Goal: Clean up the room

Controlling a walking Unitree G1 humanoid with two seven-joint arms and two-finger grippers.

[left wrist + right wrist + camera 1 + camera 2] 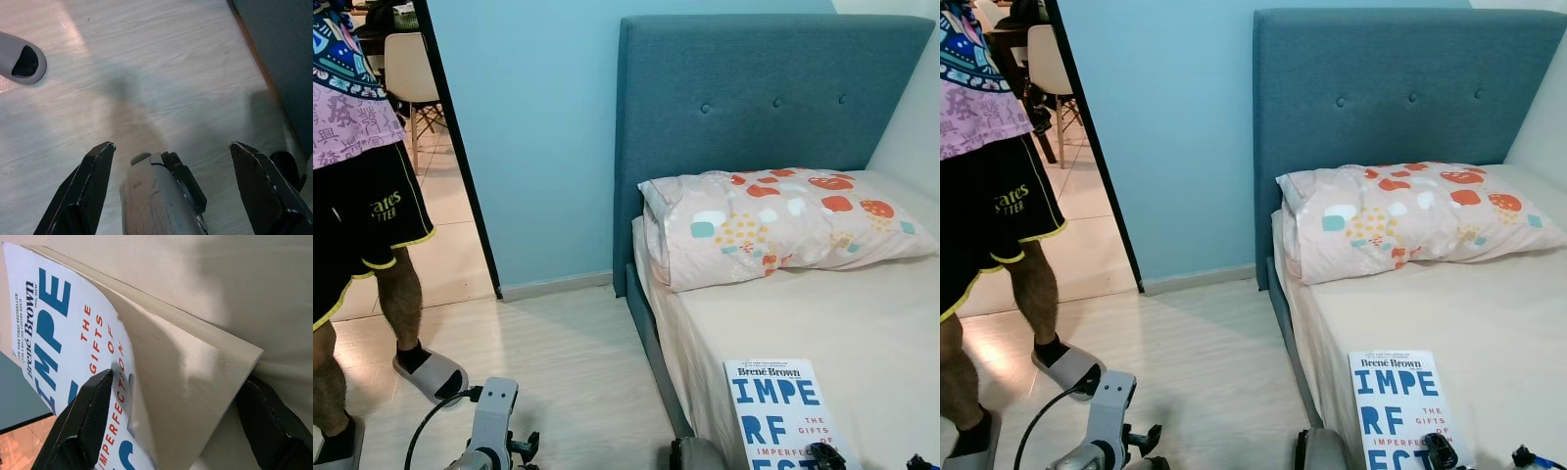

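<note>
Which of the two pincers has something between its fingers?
The right pincer: its fingers straddle the book on the bed. The left pincer is open above bare floor.

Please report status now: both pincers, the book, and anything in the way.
Right pincer open, fingers astride the book on the bed. Left pincer open, low over the floor. Person stands at the doorway, left of the robot.
</note>
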